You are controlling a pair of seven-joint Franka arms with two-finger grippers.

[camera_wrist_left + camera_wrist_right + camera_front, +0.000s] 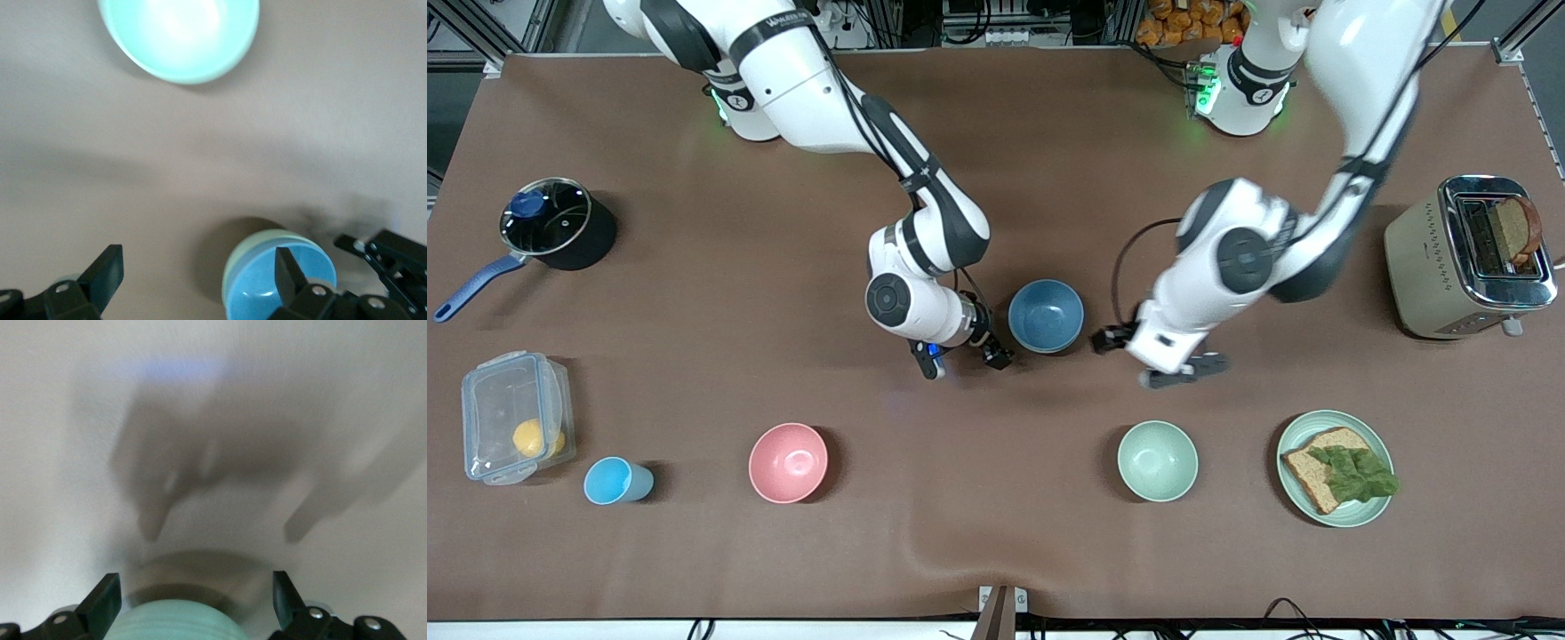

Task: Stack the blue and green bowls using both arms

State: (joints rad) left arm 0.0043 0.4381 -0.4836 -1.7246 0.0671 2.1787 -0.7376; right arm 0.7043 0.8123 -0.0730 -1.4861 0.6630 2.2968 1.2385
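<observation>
The blue bowl (1046, 316) stands mid-table, nested inside the green bowl, whose sage rim (235, 267) shows round it in the left wrist view; the blue bowl's inside (260, 293) shows there too. My right gripper (963, 360) is open and empty, low beside the stack toward the right arm's end. In its wrist view the green bowl's wall (177, 623) lies between its fingers (103, 600). My left gripper (1147, 354) is open and empty beside the stack toward the left arm's end. One of its fingers (287, 273) overlaps the blue bowl in its wrist view.
A mint-green bowl (1158, 460) and a plate (1294, 440) with bread and lettuce lie nearer the camera. A pink bowl (788, 462), a light-blue cup (615, 481) and a lidded box (511, 416) are also along the near side. A pot (556, 222) and a toaster (1463, 258) stand at the table's ends.
</observation>
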